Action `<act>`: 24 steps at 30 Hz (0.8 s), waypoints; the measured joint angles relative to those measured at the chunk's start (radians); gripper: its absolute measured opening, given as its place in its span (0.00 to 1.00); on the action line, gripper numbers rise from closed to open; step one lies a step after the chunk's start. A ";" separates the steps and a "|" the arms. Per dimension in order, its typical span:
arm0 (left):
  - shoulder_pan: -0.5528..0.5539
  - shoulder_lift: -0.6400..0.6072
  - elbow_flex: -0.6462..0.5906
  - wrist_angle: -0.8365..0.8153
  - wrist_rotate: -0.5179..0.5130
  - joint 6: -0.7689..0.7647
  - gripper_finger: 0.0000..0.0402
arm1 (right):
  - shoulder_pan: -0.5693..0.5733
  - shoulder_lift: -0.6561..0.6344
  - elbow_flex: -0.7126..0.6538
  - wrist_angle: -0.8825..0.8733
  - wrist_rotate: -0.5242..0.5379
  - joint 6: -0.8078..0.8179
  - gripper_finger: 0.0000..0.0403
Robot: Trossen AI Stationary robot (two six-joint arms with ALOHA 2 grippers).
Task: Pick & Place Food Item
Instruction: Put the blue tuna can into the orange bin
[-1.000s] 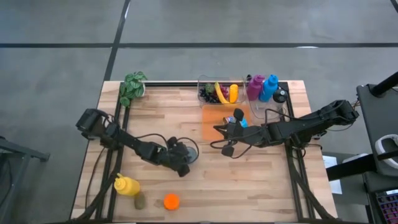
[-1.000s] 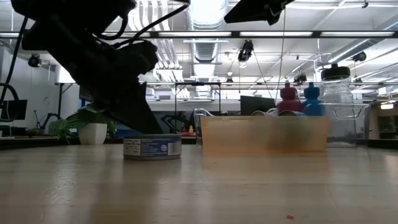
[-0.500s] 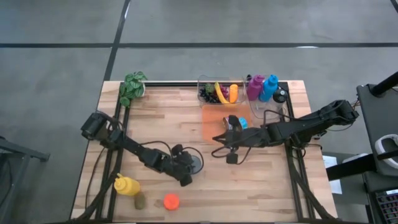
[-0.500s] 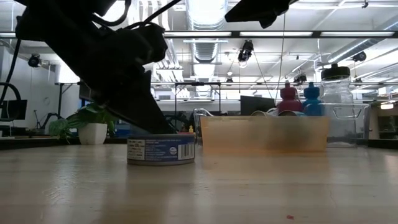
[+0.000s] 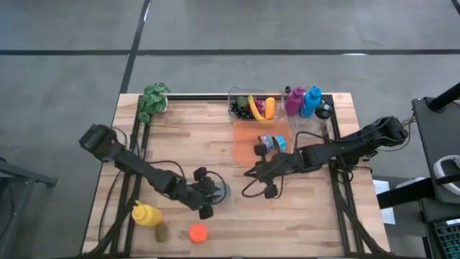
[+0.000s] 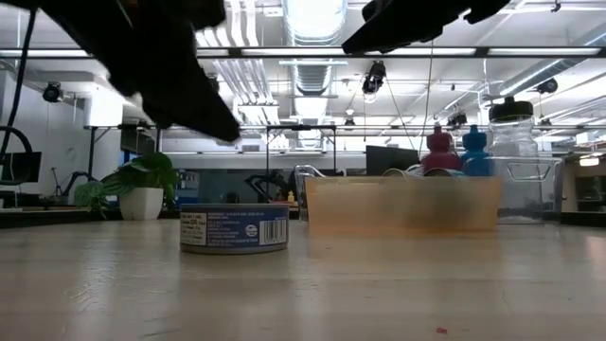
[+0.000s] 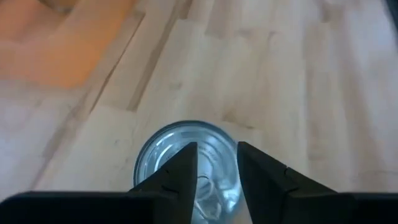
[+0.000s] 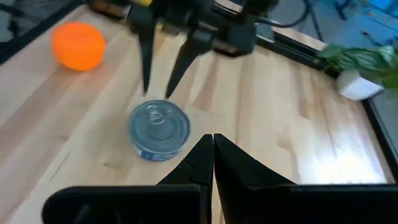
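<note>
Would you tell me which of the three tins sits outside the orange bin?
The tin under the left gripper stands alone on bare wood; the other two tins lie inside the orange bin.

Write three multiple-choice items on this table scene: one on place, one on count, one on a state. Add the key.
1. Where is the tin can?
A. on the bare wood below the left pincer
B. inside the orange bin
C. beside the plant

2. How many coloured bottles stand at the table's far edge?
A. one
B. two
C. four

3. How is the right pincer?
A. shut, empty
B. gripping the orange
C. wide open

Key: 1 A, the can sits on wood under the raised fingers; 2 B, one magenta, one blue; 3 A, its fingers meet with nothing between them.
</note>
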 joint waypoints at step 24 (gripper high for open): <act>-0.102 -0.275 0.000 -0.229 -0.141 0.029 0.29 | -0.009 0.435 0.330 -0.211 -0.351 -0.317 0.02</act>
